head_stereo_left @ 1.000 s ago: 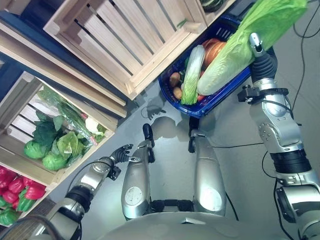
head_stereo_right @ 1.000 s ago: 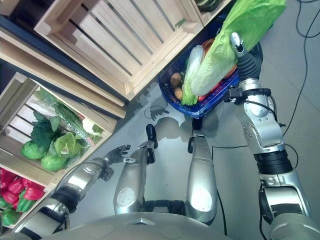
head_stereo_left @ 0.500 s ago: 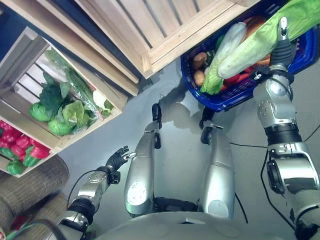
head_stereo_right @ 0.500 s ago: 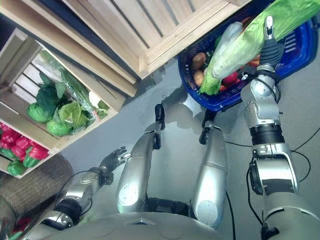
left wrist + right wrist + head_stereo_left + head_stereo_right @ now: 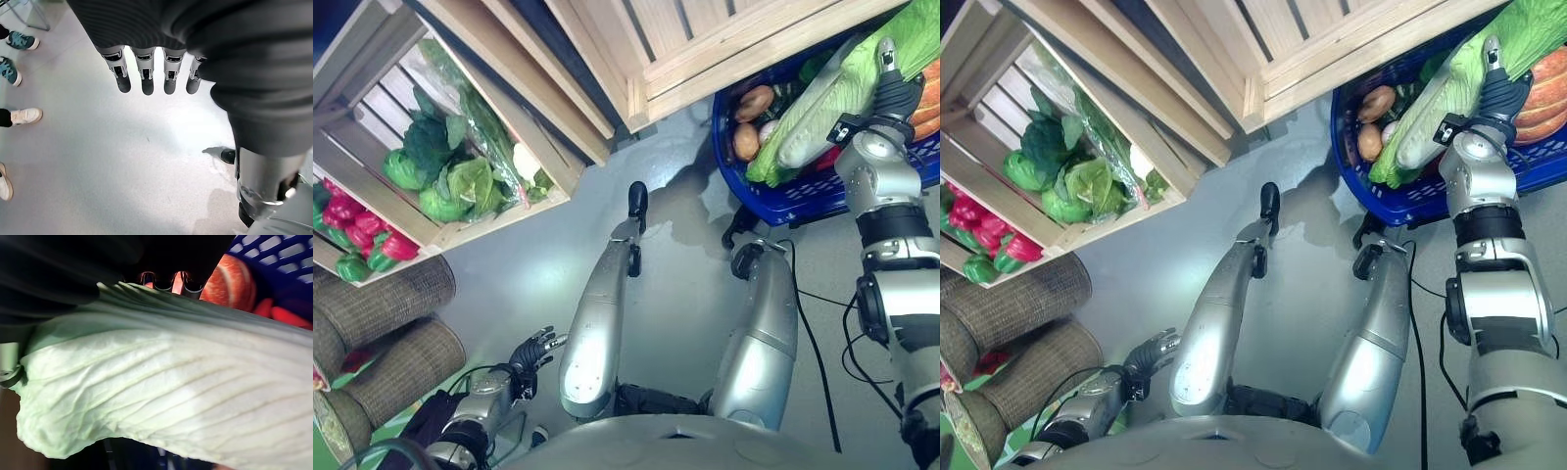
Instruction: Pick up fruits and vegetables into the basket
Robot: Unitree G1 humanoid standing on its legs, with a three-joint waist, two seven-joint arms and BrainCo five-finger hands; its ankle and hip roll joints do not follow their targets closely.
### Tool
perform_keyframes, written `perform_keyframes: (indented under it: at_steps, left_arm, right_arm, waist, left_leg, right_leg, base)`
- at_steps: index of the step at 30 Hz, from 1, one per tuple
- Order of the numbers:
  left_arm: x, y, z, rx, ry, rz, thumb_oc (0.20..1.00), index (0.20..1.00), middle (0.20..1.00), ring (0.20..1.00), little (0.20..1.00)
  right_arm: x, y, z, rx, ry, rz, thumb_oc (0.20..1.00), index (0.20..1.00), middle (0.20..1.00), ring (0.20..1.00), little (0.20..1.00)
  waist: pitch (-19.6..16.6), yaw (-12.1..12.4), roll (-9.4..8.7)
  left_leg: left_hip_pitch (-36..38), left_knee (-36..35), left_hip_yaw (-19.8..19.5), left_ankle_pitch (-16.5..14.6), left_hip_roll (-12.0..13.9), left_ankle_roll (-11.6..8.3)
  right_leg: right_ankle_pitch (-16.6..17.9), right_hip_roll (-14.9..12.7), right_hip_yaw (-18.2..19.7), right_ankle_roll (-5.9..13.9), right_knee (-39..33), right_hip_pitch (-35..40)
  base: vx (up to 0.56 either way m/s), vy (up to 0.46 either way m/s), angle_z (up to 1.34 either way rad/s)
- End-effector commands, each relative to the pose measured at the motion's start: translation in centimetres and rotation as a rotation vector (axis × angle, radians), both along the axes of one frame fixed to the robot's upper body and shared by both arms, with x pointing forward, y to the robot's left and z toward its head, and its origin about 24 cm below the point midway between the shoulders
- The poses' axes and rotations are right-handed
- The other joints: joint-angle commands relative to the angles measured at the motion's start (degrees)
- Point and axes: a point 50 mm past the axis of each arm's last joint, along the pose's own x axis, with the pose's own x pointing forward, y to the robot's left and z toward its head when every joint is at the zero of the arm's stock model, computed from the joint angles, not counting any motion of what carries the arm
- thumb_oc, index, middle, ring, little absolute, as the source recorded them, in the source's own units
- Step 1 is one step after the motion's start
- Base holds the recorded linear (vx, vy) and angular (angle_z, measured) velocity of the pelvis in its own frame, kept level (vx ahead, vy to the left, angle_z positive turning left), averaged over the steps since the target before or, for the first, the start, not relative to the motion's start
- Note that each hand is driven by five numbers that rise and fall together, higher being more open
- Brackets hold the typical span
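Napa cabbage (image 5: 832, 113) is held over the blue basket (image 5: 783, 201) by the R hand (image 5: 896, 83), fingers curled round it, w/ potatoes (image 5: 749, 122) and an orange pumpkin (image 5: 1542, 88) lying inside. Nearer, the L hand (image 5: 530, 351) is hung low over the grey floor (image 5: 509, 264), fingers straight, nothing held. Farther off, green cabbages (image 5: 450, 176) and red peppers (image 5: 362, 235) are kept in wooden crates (image 5: 372, 147).
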Motion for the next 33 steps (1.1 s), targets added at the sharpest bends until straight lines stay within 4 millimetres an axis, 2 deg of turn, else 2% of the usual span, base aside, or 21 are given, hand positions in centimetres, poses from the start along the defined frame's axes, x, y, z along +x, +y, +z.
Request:
perform_keyframes:
  at_steps: [1, 6, 13, 14, 15, 16, 19, 22, 24, 28, 30, 33]
  left_arm:
    - [-3.3, -0.5, -1.2, 0.000, 0.102, -0.044, 1.000, 1.000, 1.000, 1.000, 1.000]
    - [-3.7, -0.8, -1.3, 0.000, 0.109, -0.068, 1.000, 1.000, 1.000, 1.000, 1.000]
    - [-3.7, -1.1, -1.3, 0.016, 0.102, -0.086, 1.000, 1.000, 1.000, 1.000, 1.000]
    - [-3.6, -1.2, -1.3, 0.018, 0.099, -0.086, 1.000, 1.000, 1.000, 1.000, 1.000]
    - [-3.6, -1.3, -1.2, 0.020, 0.098, -0.087, 1.000, 1.000, 1.000, 1.000, 1.000]
    - [-3.5, -1.3, -1.2, 0.021, 0.097, -0.089, 1.000, 1.000, 1.000, 1.000, 1.000]
    - [-3.4, -1.2, -1.1, 0.026, 0.092, -0.090, 1.000, 1.000, 1.000, 1.000, 1.000]
    - [-3.1, -1.0, -0.9, 0.021, 0.086, -0.067, 1.000, 1.000, 1.000, 1.000, 1.000]
    - [-3.2, -1.0, -1.0, 0.021, 0.087, -0.063, 1.000, 1.000, 1.000, 1.000, 1.000]
    - [-3.2, -0.8, -1.1, 0.011, 0.093, -0.008, 1.000, 1.000, 1.000, 1.000, 1.000]
    - [-3.3, -0.7, -1.2, 0.015, 0.105, 0.014, 1.000, 1.000, 1.000, 1.000, 1.000]
    - [-3.5, -0.4, -1.6, 0.013, 0.128, 0.080, 1.000, 1.000, 1.000, 1.000, 1.000]
  right_arm:
    - [-2.2, -4.6, -0.3, 0.030, 0.072, -0.146, 0.200, 0.200, 0.200, 0.200, 0.200]
    - [-3.3, -6.5, -2.5, 0.253, 0.085, -0.208, 0.200, 0.200, 0.200, 0.200, 0.200]
    - [-4.1, -7.1, -5.5, 0.518, 0.055, -0.224, 0.200, 0.200, 0.200, 0.200, 0.200]
    - [-4.2, -7.0, -6.1, 0.555, 0.057, -0.207, 0.366, 0.366, 0.366, 0.366, 0.366]
    - [-4.2, -7.0, -6.4, 0.569, 0.061, -0.198, 0.777, 0.777, 0.777, 0.777, 0.777]
    - [-4.2, -6.9, -6.8, 0.591, 0.064, -0.185, 1.000, 1.000, 1.000, 1.000, 1.000]
    - [-4.2, -7.0, -6.6, 0.545, 0.031, -0.181, 1.000, 1.000, 1.000, 1.000, 1.000]
    - [-4.3, -7.3, -5.8, 0.398, -0.014, -0.201, 1.000, 1.000, 1.000, 1.000, 1.000]
    - [-4.3, -7.2, -5.8, 0.371, -0.015, -0.205, 1.000, 1.000, 1.000, 1.000, 1.000]
    - [-4.3, -5.4, -4.4, -0.006, -0.086, -0.224, 1.000, 1.000, 1.000, 1.000, 1.000]
    - [-4.5, -4.4, -4.6, -0.088, -0.089, -0.205, 1.000, 1.000, 1.000, 1.000, 1.000]
    - [-5.6, -3.1, -6.4, -0.205, -0.075, -0.157, 1.000, 1.000, 1.000, 1.000, 1.000]
  waist:
    - [-1.9, -0.8, 11.15]
    - [-1.9, -0.1, 12.25]
    - [-1.9, 0.0, 12.97]
    - [-1.9, 0.0, 12.95]
    - [-1.9, -0.1, 12.95]
    - [-1.9, -0.2, 12.99]
    - [-1.9, -0.4, 12.85]
    - [-1.9, -1.1, 12.38]
    - [-1.9, -1.2, 12.34]
    - [-1.9, -3.6, 10.58]
    - [-1.9, -4.8, 9.61]
    - [-1.9, -7.3, 7.63]
  left_leg:
    - [-4.4, 2.0, 0.7, -3.7, 0.1, 4.55]
    - [-5.8, 2.9, 0.2, -4.0, -0.2, 4.75]
    - [-6.8, 4.3, -0.1, -4.9, -0.6, 5.09]
    - [-6.8, 4.6, -0.2, -5.1, -0.6, 5.12]
    - [-6.6, 4.5, -0.2, -5.1, -0.6, 5.11]
    - [-6.4, 4.5, -0.2, -5.1, -0.7, 5.10]
    - [-5.3, 4.4, -0.2, -5.1, -0.8, 4.99]
    - [-2.8, 3.2, 0.1, -5.0, -0.7, 4.78]
    - [-2.3, 3.0, 0.1, -4.9, -0.7, 4.74]
    - [5.0, -2.0, 0.9, -3.5, -0.7, 3.92]
    - [7.4, -3.3, 1.2, -3.1, -0.6, 3.63]
    - [12.1, -5.5, 1.4, -2.5, -0.1, 3.35]
  right_leg:
    - [-6.1, 2.6, -1.1, 1.81, 4.3, -0.8]
    - [-6.6, 2.1, -0.7, 1.77, 5.7, -2.6]
    - [-6.8, 2.2, 0.1, 1.66, 6.7, -4.1]
    - [-6.9, 2.3, 0.2, 1.62, 6.8, -4.0]
    - [-6.9, 2.3, 0.3, 1.64, 6.7, -3.9]
    - [-6.9, 2.4, 0.3, 1.63, 6.7, -3.8]
    - [-6.6, 2.8, 0.5, 1.63, 6.0, -2.7]
    - [-6.1, 3.3, 0.2, 1.78, 4.3, -0.1]
    - [-6.0, 3.4, 0.1, 1.80, 4.0, 0.4]
    - [-4.2, 4.8, -0.7, 2.61, -1.4, 7.9]
    - [-3.6, 5.2, -0.8, 2.90, -3.2, 10.5]
    - [-2.8, 6.0, -0.4, 3.56, -5.9, 15.3]
  base:
    - [-0.01, -0.056, 0.08]
    - [0.00, -0.039, 0.05]
    - [0.00, -0.033, 0.04]
    - [-0.01, -0.031, 0.02]
    - [0.00, 0.000, 0.00]
    - [0.00, 0.000, 0.00]
    - [0.00, 0.000, 0.00]
    - [0.00, 0.000, 0.00]
    - [-0.01, 0.017, 0.00]
    - [-0.02, 0.107, 0.00]
    - [0.00, 0.112, -0.07]
    - [0.03, 0.126, -0.15]
